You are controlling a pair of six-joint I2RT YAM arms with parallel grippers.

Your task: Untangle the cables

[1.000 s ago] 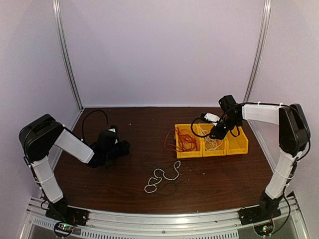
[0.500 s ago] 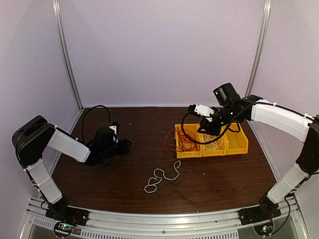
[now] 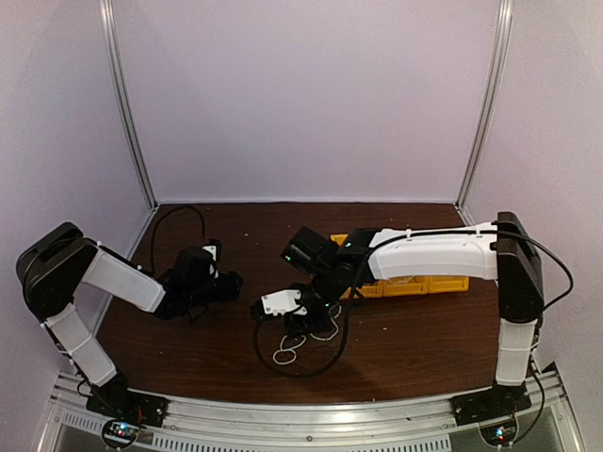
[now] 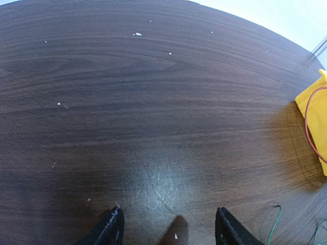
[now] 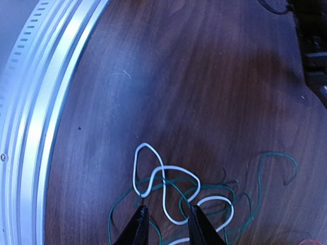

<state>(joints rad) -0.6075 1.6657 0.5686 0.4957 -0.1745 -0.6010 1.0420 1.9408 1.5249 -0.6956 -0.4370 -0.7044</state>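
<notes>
Table top [image 4: 153, 102]: dark wood-grain, smooth, low sheen with one glare patch, fine scratches and pale specks (laminate or solid wood, can't tell). Near-edge rail [image 5: 36, 102]: bare aluminium, slotted, satin finish. Bin [image 4: 314, 109]: yellow plastic, smooth, slight gloss. White wire [image 5: 163, 184], green wire [image 5: 278, 153], red wire [image 4: 306, 125]: smooth plastic insulation, and the white one catches the light. Gripper fingers [image 5: 137, 227]: black, matt, plastic look. Right arm shell [image 3: 433, 252]: white, smooth, semi-matt plastic. Walls [image 3: 301, 94]: flat matt.
</notes>
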